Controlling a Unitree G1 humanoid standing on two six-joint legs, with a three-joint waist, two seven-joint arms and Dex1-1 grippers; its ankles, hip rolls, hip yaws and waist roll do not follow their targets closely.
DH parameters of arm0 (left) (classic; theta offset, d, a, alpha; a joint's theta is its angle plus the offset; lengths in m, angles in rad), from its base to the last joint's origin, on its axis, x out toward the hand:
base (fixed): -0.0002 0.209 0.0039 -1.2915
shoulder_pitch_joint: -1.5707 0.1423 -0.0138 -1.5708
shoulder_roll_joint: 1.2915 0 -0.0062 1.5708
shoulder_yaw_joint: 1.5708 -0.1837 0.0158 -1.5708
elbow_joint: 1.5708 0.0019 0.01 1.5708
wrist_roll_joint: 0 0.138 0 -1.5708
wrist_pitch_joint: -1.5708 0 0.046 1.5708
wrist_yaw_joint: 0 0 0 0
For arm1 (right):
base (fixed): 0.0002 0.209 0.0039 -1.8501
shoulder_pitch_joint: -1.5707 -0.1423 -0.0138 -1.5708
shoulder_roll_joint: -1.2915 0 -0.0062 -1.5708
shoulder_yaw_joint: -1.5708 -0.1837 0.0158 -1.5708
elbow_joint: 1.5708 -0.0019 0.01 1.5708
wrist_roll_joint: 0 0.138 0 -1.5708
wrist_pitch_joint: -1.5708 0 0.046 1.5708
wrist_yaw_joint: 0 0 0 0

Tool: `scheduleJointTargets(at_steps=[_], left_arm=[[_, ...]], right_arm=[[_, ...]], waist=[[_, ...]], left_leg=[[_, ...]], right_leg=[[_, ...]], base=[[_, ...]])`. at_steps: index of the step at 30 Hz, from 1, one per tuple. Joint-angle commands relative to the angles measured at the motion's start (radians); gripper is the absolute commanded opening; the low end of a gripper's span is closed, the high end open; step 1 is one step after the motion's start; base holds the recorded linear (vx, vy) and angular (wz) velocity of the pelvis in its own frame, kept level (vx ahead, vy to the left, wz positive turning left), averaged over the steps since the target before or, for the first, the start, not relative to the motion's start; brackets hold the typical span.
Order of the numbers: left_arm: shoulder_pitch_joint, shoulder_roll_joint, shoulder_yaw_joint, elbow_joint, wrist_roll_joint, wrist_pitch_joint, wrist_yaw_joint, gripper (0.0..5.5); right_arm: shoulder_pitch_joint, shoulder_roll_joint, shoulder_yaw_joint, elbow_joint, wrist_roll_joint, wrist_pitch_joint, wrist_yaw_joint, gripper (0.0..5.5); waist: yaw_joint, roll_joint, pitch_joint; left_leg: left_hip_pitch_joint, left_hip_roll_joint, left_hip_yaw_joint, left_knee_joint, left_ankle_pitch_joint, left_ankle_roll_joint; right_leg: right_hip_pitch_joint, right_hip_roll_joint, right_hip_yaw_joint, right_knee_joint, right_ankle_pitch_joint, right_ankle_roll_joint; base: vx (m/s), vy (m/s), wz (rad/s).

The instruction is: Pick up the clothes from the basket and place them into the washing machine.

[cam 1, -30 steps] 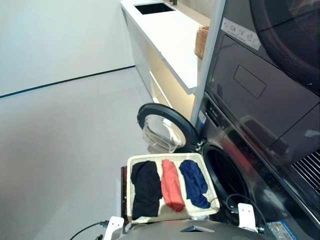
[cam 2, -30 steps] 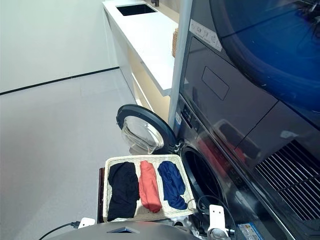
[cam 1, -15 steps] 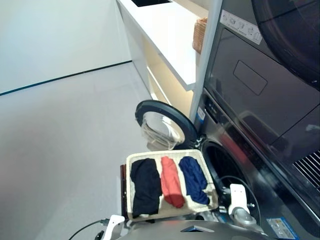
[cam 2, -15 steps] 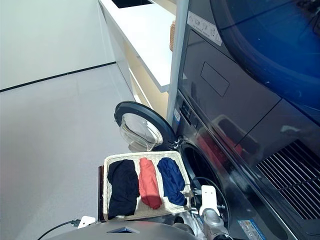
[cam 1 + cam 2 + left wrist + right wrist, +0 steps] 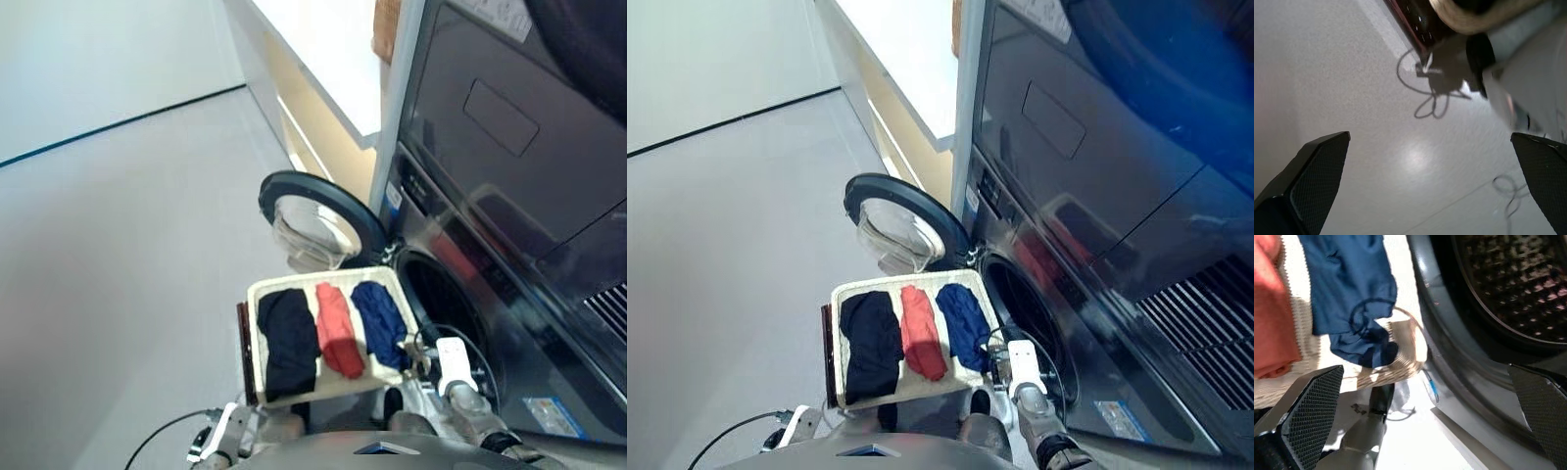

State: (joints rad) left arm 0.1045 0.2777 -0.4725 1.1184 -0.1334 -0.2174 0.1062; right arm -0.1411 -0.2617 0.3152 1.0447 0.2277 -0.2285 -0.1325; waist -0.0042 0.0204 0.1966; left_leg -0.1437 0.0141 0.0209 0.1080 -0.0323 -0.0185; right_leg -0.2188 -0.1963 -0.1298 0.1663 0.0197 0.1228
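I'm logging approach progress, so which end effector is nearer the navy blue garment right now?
Right. The right end effector is open beside the basket's corner, just by the navy blue garment. The left end effector is open over bare floor, off the basket's near left corner.

A shallow rectangular basket of pale cream woven wicker (image 5: 256, 338) carries three small folded garments side by side: a black one (image 5: 288, 343) at 9 o'clock, a red-orange one (image 5: 338, 330) in the middle and a navy blue one (image 5: 380, 322) at 3 o'clock. The basket rests on a dark reddish-brown stand (image 5: 245, 352), which stands on the pale grey floor (image 5: 127, 294). A thin dark cable (image 5: 1432, 95) lies looped on the floor beside the stand.
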Motion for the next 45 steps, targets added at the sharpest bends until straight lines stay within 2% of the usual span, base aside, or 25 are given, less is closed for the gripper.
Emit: scheduleJointTargets(at_steps=[1,7,14,19,26,27,29,33,35,40,45], left_arm=[[-0.218,-0.017,0.049,-0.165,-0.013,-0.14,0.063,5.5],[-0.279,0.003,0.044,-0.266,-0.02,-0.155,0.116,5.5],[-0.329,0.036,0.042,-0.385,0.038,-0.147,0.168,5.5],[-0.375,0.056,0.036,-0.486,0.102,-0.137,0.208,5.5],[-0.421,0.079,0.033,-0.649,0.192,-0.129,0.239,5.5],[-0.433,0.081,0.03,-0.652,0.203,-0.125,0.243,5.5],[-0.462,0.078,0.028,-0.632,0.218,-0.105,0.254,5.5],[-0.545,0.05,0.037,-0.546,0.262,-0.025,0.312,5.5],[-0.581,0.045,0.042,-0.505,0.272,-0.009,0.346,5.5],[-0.647,0.04,0.053,-0.367,0.252,-0.018,0.442,5.5],[-0.663,0.03,0.074,-0.335,0.219,-0.033,0.513,5.5]], right_arm=[[-0.042,-0.01,0.038,-0.125,-0.008,-0.058,-0.038,5.5],[-0.101,-0.029,0.026,-0.191,0.044,-0.084,-0.076,5.5],[-0.179,-0.051,0.03,-0.259,0.07,-0.107,-0.121,5.5],[-0.226,-0.061,0.038,-0.291,0.078,-0.122,-0.158,5.5],[-0.258,-0.069,0.036,-0.319,0.083,-0.133,-0.181,5.5],[-0.261,-0.07,0.036,-0.322,0.085,-0.133,-0.183,5.5],[-0.269,-0.071,0.035,-0.323,0.083,-0.129,-0.186,5.5],[-0.29,-0.069,0.033,-0.338,0.068,-0.111,-0.203,5.5],[-0.295,-0.07,0.022,-0.358,0.059,-0.106,-0.213,5.5],[-0.31,-0.063,0.01,-0.371,0.047,-0.119,-0.235,5.5],[-0.304,-0.057,0.011,-0.397,0.042,-0.131,-0.254,5.5]], waist=[[-0.052,-0.064,0.043],[-0.067,-0.054,0.051],[-0.072,-0.046,0.064],[-0.073,-0.038,0.068],[-0.074,-0.025,0.066],[-0.074,-0.022,0.066],[-0.076,-0.019,0.065],[-0.084,-0.017,0.065],[-0.088,-0.018,0.065],[-0.098,-0.026,0.062],[-0.103,-0.03,0.06]], left_leg=[[-0.178,-0.018,0.002,0.201,-0.037,0.014],[-0.396,0.002,0.001,0.381,-0.08,0.009],[-0.608,0.028,-0.001,0.575,-0.137,0.007],[-0.757,0.032,-0.007,0.703,-0.17,0.014],[-0.88,0.035,-0.01,0.787,-0.195,0.022],[-0.881,0.04,-0.013,0.811,-0.235,0.017],[-0.901,0.04,-0.015,0.813,-0.234,0.019],[-0.931,0.039,-0.016,0.814,-0.229,0.021],[-0.942,0.039,-0.016,0.813,-0.228,0.022],[-0.976,0.039,-0.009,0.82,-0.228,0.028],[-1.005,0.038,-0.005,0.832,-0.229,0.028]], right_leg=[[-0.072,-0.036,0.044,0.103,-0.008,0.003],[-0.281,-0.026,0.071,0.257,-0.05,-0.013],[-0.483,-0.02,0.092,0.439,-0.105,-0.035],[-0.63,-0.014,0.11,0.564,-0.142,-0.053],[-0.766,-0.007,0.123,0.654,-0.171,-0.068],[-0.771,-0.005,0.125,0.684,-0.208,-0.063],[-0.791,-0.004,0.126,0.687,-0.208,-0.064],[-0.823,-0.003,0.127,0.694,-0.209,-0.066],[-0.839,-0.001,0.128,0.697,-0.21,-0.066],[-0.882,0.008,0.143,0.704,-0.203,-0.068],[-0.911,0.011,0.149,0.709,-0.198,-0.068]], base=[[-0.176,0.008,-0.055],[-0.138,-0.006,0.033],[-0.104,-0.011,0.007],[-0.094,-0.018,-0.056],[-0.022,-0.006,0.033],[0.068,-0.023,-0.026],[0.036,-0.011,-0.033],[0.0,0.0,0.0],[0.0,0.0,0.0],[0.0,0.0,0.0],[0.0,0.0,0.0]])
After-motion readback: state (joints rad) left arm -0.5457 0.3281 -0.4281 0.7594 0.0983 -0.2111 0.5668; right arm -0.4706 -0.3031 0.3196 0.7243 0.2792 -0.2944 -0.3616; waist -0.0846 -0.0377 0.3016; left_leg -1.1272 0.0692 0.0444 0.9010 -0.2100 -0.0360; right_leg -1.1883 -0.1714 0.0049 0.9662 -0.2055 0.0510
